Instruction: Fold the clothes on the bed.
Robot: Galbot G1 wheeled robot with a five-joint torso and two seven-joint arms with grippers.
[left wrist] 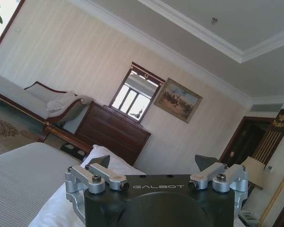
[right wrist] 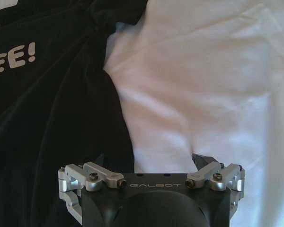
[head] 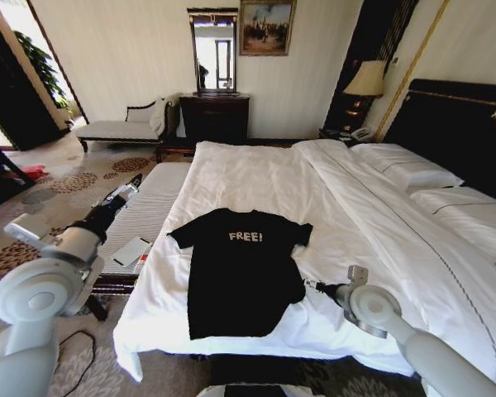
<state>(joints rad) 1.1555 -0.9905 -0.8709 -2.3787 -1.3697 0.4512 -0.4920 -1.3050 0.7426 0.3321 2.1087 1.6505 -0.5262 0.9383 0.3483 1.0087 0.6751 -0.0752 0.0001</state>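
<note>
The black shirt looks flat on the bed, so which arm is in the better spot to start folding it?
Probably the right. Its gripper sits at the shirt's edge, jaws open, low over the bed. The left gripper hangs out over the bench, well off the shirt.

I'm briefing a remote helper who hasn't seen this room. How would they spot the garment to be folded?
Find the large bed with white sheets and a dark headboard. Near its foot end, on the white duvet, a T-shirt lies spread flat, with the right gripper at its side edge. It is the only black thing on the white bedding, short-sleeved, with small white "FREE!" lettering on the chest.
</note>
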